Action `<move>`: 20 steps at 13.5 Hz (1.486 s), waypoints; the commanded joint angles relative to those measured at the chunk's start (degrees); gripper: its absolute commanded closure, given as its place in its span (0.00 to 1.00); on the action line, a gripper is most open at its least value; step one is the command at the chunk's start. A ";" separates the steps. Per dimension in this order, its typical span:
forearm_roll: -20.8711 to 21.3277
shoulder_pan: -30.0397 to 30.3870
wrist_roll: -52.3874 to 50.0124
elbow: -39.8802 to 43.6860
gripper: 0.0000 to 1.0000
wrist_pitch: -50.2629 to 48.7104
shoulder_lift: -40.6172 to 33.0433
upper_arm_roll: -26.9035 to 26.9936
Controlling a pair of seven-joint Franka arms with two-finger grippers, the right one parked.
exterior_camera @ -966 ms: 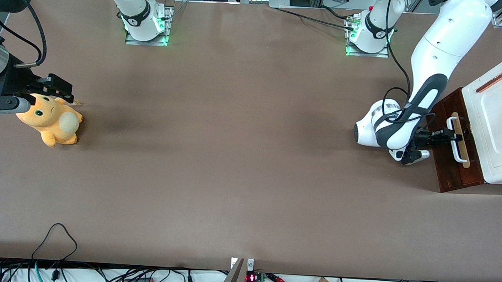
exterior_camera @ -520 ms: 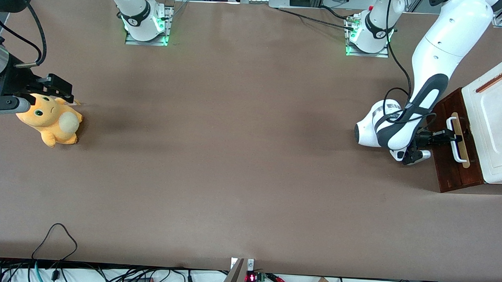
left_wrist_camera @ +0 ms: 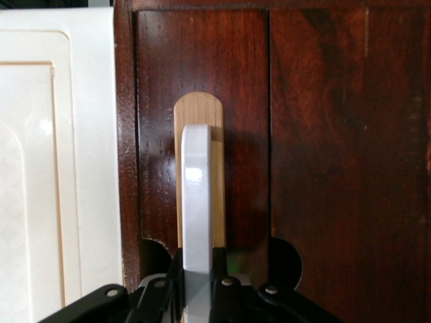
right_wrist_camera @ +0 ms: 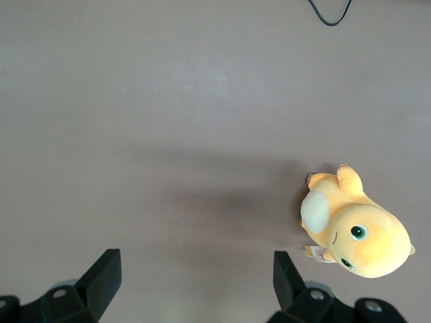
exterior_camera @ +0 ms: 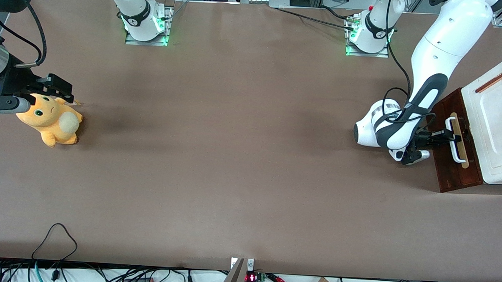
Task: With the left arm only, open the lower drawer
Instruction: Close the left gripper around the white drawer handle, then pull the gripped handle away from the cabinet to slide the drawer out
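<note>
The small black two-finger gripper (exterior_camera: 450, 136) of the glossy white left arm (exterior_camera: 428, 80), pinching the white loop handle (left_wrist_camera: 196, 202), has not drawn back, so the dark reddish-brown lower drawer (exterior_camera: 452, 164), at the working arm's table end, still seems shut.

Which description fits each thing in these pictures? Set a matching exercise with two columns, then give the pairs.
Things:
1. left arm's hand
2. lower drawer
3. plush toy
4. white lid

Descriptions:
A. orange, toward the parked arm's end of the table
B. bears an orange slot
C. shut on the white loop handle
D. dark reddish-brown wood front

Pairs: 1-C, 2-D, 3-A, 4-B
</note>
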 commanded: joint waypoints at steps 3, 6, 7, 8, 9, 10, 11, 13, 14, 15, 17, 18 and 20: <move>1.22 -2.91 0.46 1.17 1.00 0.39 0.49 -4.45; 1.05 -4.05 0.46 1.17 1.00 0.30 0.49 -6.13; 0.96 -4.14 0.55 1.17 1.00 0.39 0.49 -7.01; 0.78 -4.23 0.55 1.26 0.99 0.39 0.49 -8.06; 0.69 -4.23 0.55 1.26 0.98 0.21 0.49 -8.94; 0.52 -4.23 0.55 1.18 0.98 0.21 0.49 -9.12; 0.52 -4.23 0.55 1.17 0.98 0.21 0.49 -9.13; 0.52 -4.23 0.55 1.26 0.98 0.13 0.41 -9.65; 0.43 -4.23 0.46 1.26 0.98 -0.05 0.32 -10.00; 0.34 -4.23 0.46 1.26 0.98 -0.14 0.32 -10.00; 0.34 -4.23 0.46 1.26 0.97 -0.14 0.23 -10.09; 0.25 -4.23 0.46 1.26 0.98 -0.49 0.23 -10.27; 0.17 -4.23 0.38 1.26 0.96 -0.84 0.32 -10.35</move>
